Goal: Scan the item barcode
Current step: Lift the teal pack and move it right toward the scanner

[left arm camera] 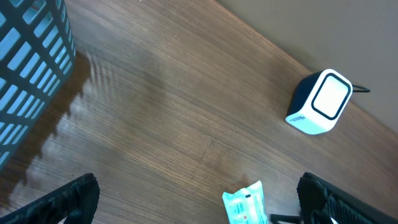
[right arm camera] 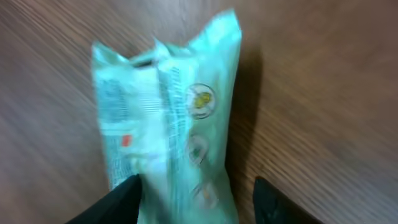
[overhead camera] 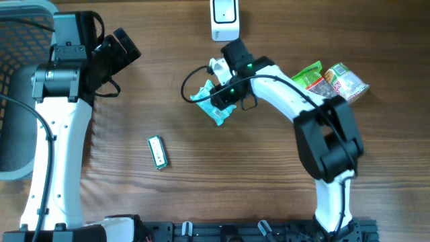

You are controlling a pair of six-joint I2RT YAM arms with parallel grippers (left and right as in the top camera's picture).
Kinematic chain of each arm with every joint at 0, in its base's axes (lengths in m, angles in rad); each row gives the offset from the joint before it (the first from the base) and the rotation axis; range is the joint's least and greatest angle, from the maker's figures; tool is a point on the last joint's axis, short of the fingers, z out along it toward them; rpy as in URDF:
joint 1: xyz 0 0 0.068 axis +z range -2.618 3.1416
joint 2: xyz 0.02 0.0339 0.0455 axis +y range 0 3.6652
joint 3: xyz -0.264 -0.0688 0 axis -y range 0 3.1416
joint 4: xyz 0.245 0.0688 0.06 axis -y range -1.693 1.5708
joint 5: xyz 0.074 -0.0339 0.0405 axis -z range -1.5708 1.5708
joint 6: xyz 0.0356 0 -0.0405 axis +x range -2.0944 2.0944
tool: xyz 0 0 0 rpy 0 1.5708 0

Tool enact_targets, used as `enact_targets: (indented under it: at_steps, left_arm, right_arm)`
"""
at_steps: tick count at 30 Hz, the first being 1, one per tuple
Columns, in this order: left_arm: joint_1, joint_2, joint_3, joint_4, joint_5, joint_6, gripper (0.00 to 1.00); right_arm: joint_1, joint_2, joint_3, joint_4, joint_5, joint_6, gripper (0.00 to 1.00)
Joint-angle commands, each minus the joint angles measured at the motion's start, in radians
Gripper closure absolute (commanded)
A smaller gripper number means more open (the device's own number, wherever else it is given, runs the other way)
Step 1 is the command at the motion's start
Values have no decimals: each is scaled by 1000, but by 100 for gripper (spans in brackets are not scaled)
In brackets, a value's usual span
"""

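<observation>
Right gripper [right arm camera: 196, 190] straddles the packet [right arm camera: 168, 112] mid-frame, jaws part-open and not yet clamped — close squarely, barcode toward the scanner [overhead camera: 224, 19] — top centre.

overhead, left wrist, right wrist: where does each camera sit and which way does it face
Overhead: above the table, looking straight down; left arm and right arm show, scanner at the far edge.
Left wrist: on the left arm, looking slantwise at the scanner and basket; its open fingers frame the bottom.
Right wrist: close above the teal packet, looking down; its fingers flank it.
Shared: all three show the packet.
</observation>
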Motion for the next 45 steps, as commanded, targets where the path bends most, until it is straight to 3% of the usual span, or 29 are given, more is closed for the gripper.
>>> enact_targets:
  at_steps: [1,5,13,15,20,21,23,25,27,29,30,40,43,45]
  left_arm:
    - [5,-18,15,2,4,19,0]
    - [5,-18,15,2,4,19,0]
    - [5,-18,15,2,4,19,0]
    - [5,-18,15,2,4,19,0]
    - [5,-18,15,2,4,19,0]
    - [5,-18,15,2,4,19,0]
    - [5,-18,15,2,4,19,0]
    - [5,-18,15,2,4,19,0]
    - [5,-18,15,2,4,19,0]
    - [5,-18,15,2,4,19,0]
    - [5,-18,15,2,4,19,0]
    - [5,-18,15,2,4,19,0]
    - [5,-18,15,2,4,19,0]
    - [5,-18,15,2,4,19,0]
  right_arm:
    - [1,59,-3,-18,-18,-37,66]
    - [2,9,-1,-52,-34,-24,66]
    - [13,-117,-2,-240,-53,266,50]
    - [27,-117,-2,-249,-53,264,43]
    - [6,-129,10,-219,51,246,38]
    - [-6,-131,12,-206,40,241,30]
    - [-26,-134,12,-183,2,241,0]
    - [-46,-134,12,-178,-18,241,0]
    - [-56,-134,12,-182,-19,230,13]
    - [-56,-134,6,-177,-23,206,36]
    - [-55,-133,-3,-169,-27,197,39]
    - [-36,-125,-163,-27,-73,171,38]
    - [-35,-124,-212,25,-124,169,67]
    - [-35,-124,-219,31,-138,163,96]
